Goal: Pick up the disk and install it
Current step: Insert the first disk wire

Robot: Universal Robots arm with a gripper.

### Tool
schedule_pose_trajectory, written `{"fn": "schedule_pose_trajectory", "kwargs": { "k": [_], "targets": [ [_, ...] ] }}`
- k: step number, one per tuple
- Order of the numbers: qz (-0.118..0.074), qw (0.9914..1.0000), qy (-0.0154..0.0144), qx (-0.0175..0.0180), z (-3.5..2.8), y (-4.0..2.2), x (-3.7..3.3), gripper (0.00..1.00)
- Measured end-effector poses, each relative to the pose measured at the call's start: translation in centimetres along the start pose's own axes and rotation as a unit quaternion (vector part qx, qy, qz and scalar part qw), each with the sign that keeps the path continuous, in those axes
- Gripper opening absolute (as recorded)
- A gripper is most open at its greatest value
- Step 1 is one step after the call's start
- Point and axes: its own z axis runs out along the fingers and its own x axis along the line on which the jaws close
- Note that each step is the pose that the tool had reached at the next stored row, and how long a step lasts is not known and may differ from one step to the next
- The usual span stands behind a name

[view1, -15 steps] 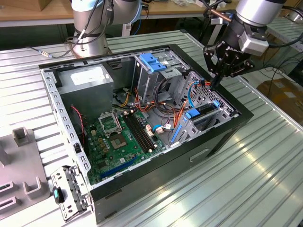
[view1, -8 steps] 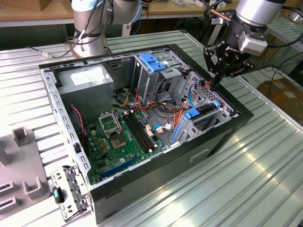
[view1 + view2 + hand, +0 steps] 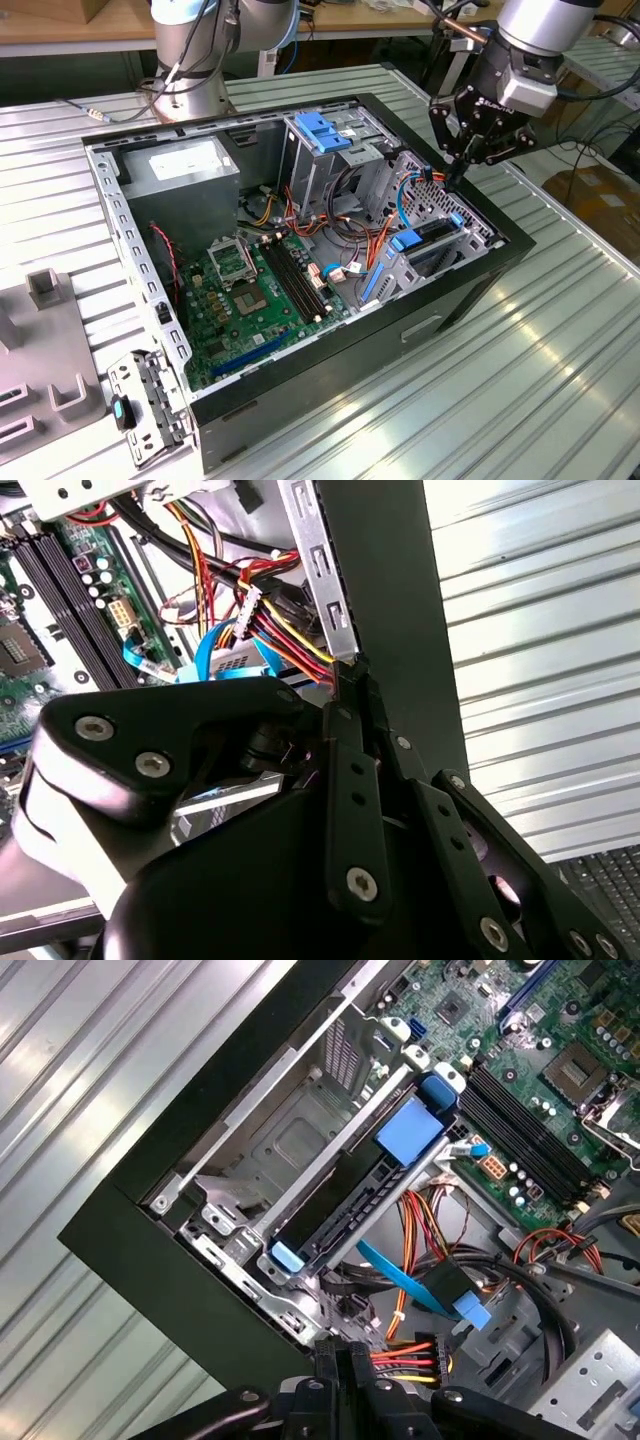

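The disk [image 3: 428, 240] sits in the drive cage [image 3: 470, 215] at the exterior view's right end of the open computer case, and its blue side rails and blue end tab show. In the first wrist view the disk [image 3: 345, 1205] lies edge-on in the cage with a blue handle at one end. My gripper [image 3: 455, 168] hangs just above the case's far right rim, beside the cage, fingers nearly shut with a cable between them. Its tips [image 3: 340, 1352] stand close to a bundle of red and yellow cables [image 3: 410, 1358]. The second wrist view shows my gripper [image 3: 350, 675] over those same cables.
The case's black wall [image 3: 330, 370] rises from a ribbed metal table [image 3: 560, 380]. Inside lie a green motherboard [image 3: 250, 290], a grey power supply box [image 3: 185, 165] and a bare blue bracket [image 3: 322, 130]. A loose metal panel [image 3: 145, 405] and grey fixture [image 3: 40, 340] lie on the exterior view's left.
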Motion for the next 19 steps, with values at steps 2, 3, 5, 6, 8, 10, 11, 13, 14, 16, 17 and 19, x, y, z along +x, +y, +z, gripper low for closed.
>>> {"fn": "schedule_pose_trajectory", "kwargs": {
  "k": [2,3,5,6,8,10,11,13,14,16,17,19],
  "targets": [
    [0.0,1.0,0.0,0.0,0.0,0.16,-0.14,0.16],
    [0.0,1.0,0.0,0.0,-0.01,0.22,-0.2,0.16],
    [0.0,1.0,0.0,0.0,-0.01,0.4,-0.36,0.16],
    [0.001,1.0,0.0,0.0,0.0,0.48,-0.42,0.16],
    [0.022,0.99975,0.0005,-0.0004,0.02,0.48,-0.43,0.16],
    [0.037,0.9993,0.0008,-0.0006,0.04,0.48,-0.43,0.16],
    [0.044,0.99904,0.001,-0.0007,0.04,0.48,-0.43,0.16],
    [0.047,0.9989,0.0011,-0.0009,0.03,0.7,-0.63,0.16],
    [0.047,0.99891,0.001,-0.0008,0.04,0.84,-0.76,0.16],
    [0.048,0.99883,0.001,-0.0008,0.04,0.94,-0.84,0.16],
    [0.054,0.99854,0.0011,-0.0009,0.04,0.94,-0.84,0.16],
    [0.073,0.9973,0.0016,-0.0012,0.05,0.94,-0.85,0.16]
  ]
}}
